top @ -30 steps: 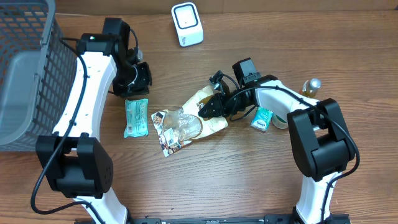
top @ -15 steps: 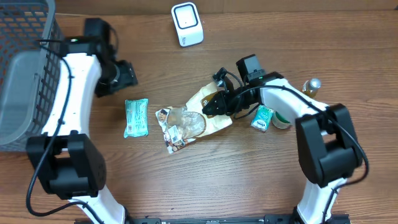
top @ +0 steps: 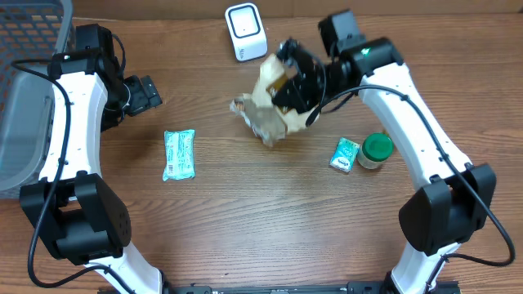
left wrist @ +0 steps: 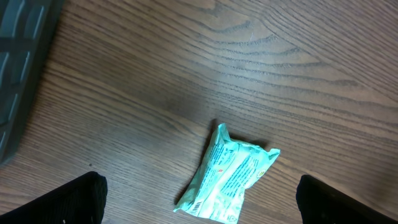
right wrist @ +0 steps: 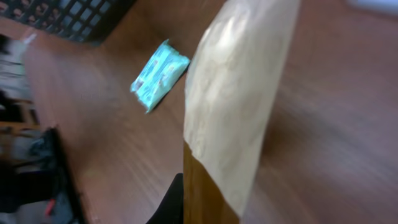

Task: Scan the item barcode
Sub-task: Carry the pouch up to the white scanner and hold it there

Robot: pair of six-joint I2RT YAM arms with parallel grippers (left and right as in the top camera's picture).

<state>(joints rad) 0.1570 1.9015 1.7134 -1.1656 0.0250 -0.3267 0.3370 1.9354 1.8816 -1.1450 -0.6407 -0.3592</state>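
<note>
Bag [top: 268, 113] held up near scanner [top: 246, 31].
We see our right pincer [top: 290, 82] clamped on it; our left pincer [top: 149, 92] gapes wide, empty, near the teal packet [top: 179, 153].

The snack bag [top: 268, 113] was a crumpled pouch, tan and cream, with a clear patch at its lower end. It hung tilted above the bench [top: 270, 220], its upper edge pinched in the closed right pincer [top: 292, 82]. From the right wrist it showed a plain cream face over a brown band [right wrist: 239, 106]; no barcode could be made out. The scanner [top: 246, 31], a small white box with a dark-rimmed window, stood near the bench's far edge, close to the bag but apart from it.
</note>
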